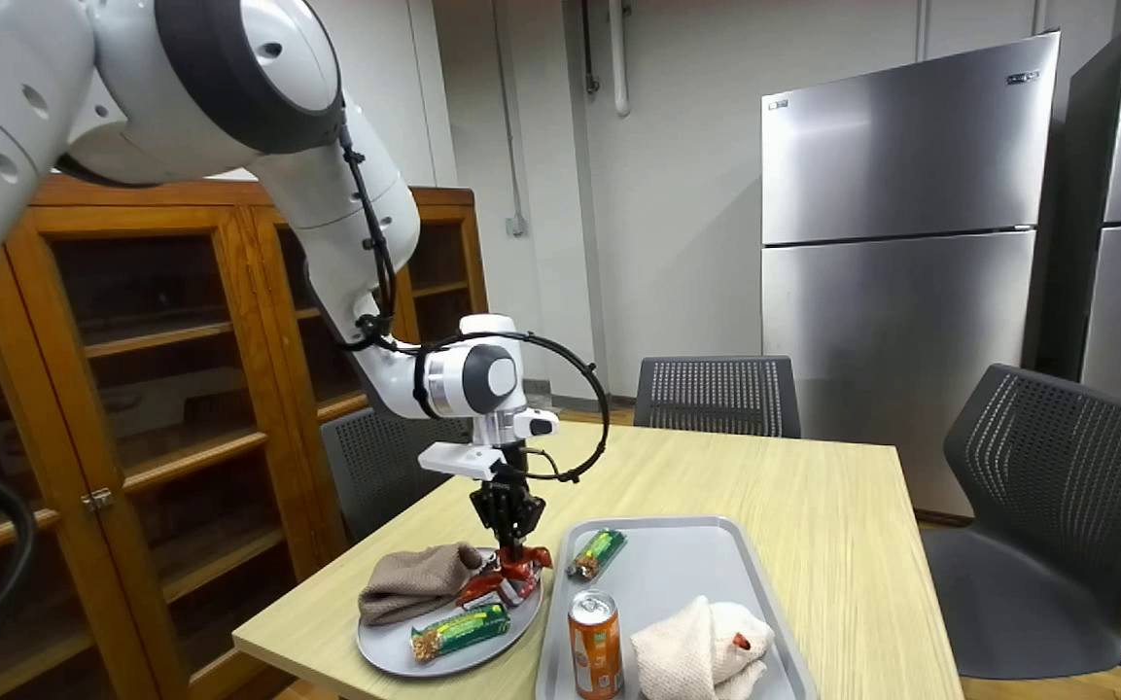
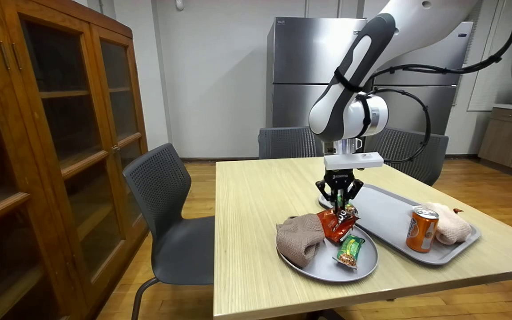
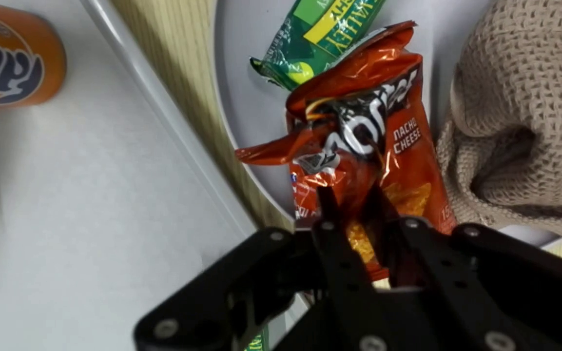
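My gripper [image 1: 511, 546] points straight down over the grey plate [image 1: 387, 659]. Its fingers [image 3: 351, 200] are close together with a red Doritos bag [image 3: 410, 163] bunched between them. The bag shows in both exterior views [image 1: 482, 587] [image 2: 331, 226] and lies at least partly over the plate; I cannot tell whether it is lifted. A brown cloth [image 2: 300, 238] lies folded on the plate beside the bag. A green granola bar [image 2: 350, 250] lies on the plate; it also shows in the wrist view [image 3: 329, 34], partly under the bag's edge.
A grey tray [image 1: 686, 559] stands beside the plate. It holds an orange Fanta can [image 1: 596, 647], a cream cloth [image 1: 682, 653] with a small red thing at it [image 1: 741, 641], and another green bar [image 1: 599, 552]. Chairs [image 2: 171, 222] surround the wooden table [image 2: 256, 200]; a cabinet [image 2: 73, 133] stands nearby.
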### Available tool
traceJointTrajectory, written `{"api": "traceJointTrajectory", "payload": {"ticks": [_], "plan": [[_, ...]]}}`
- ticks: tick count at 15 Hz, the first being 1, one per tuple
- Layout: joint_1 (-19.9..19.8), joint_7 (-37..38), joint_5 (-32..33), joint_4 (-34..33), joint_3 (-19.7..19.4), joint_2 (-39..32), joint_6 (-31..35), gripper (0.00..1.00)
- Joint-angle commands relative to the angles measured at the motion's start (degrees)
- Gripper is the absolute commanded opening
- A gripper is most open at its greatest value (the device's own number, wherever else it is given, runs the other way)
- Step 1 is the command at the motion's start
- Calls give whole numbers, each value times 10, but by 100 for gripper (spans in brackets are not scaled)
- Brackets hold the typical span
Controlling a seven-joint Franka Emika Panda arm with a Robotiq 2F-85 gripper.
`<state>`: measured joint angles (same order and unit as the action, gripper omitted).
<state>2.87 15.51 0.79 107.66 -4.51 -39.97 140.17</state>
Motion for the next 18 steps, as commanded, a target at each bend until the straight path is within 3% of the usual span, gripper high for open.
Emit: {"api": "traceJointTrajectory", "payload": {"ticks": [1, 8, 18], "plan": [[3, 9, -8, -18, -2, -6, -25, 0], [-1, -3, -18, -26, 7, 21, -52, 0], [-6, -3, -30, -172, 11, -24, -92, 0]]}}
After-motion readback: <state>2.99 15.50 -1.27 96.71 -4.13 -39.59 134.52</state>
